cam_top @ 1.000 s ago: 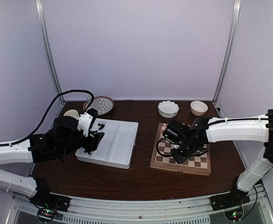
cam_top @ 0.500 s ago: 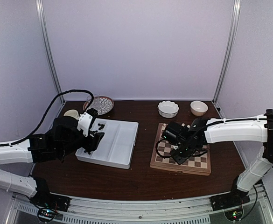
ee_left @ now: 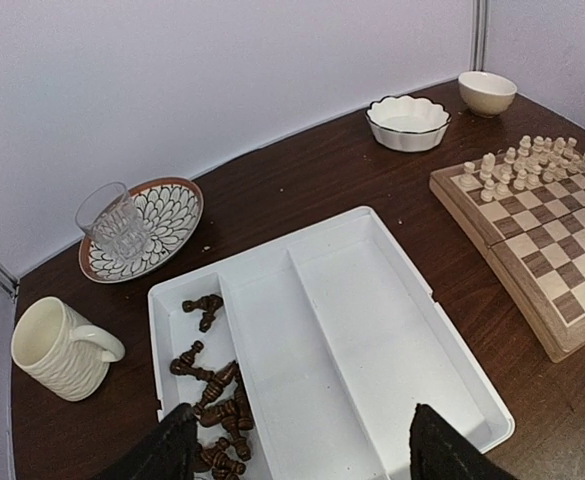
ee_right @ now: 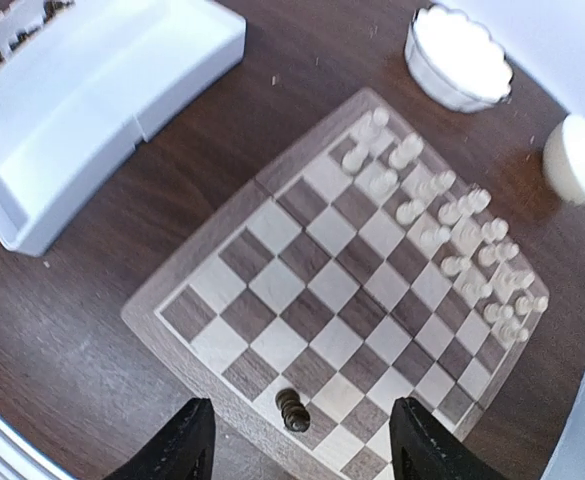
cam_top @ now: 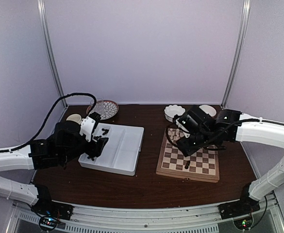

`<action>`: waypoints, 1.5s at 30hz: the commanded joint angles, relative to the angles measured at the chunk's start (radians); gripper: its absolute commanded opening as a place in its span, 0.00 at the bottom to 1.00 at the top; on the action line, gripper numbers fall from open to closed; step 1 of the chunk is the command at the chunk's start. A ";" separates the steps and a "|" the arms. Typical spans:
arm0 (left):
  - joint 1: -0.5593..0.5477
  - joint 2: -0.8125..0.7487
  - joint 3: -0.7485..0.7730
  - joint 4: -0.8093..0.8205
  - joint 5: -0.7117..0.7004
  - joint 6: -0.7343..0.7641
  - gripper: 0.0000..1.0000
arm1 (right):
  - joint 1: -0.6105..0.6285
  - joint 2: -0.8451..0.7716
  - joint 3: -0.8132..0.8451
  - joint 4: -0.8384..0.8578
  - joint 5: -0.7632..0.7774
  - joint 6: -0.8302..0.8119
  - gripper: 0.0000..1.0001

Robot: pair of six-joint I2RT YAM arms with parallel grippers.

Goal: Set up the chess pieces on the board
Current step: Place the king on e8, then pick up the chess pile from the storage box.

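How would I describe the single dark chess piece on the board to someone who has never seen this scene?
Find the wooden chessboard to the right of the white tray. Cream pieces crowd its far two rows; near the opposite edge, closest to the arm bases, sits one small chess piece. It is the only dark brown one on the board, with bare squares all around it.

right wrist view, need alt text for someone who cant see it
Below the open right gripper, a single dark brown chess piece stands near the near edge of the chessboard. Cream chessmen fill two rows along the far side; a white tray and a scalloped bowl lie beyond.
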 commanded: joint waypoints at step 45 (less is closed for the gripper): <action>0.451 0.811 0.594 -0.524 0.034 -0.522 0.32 | -0.120 -0.036 -0.270 0.734 -0.011 -0.085 0.57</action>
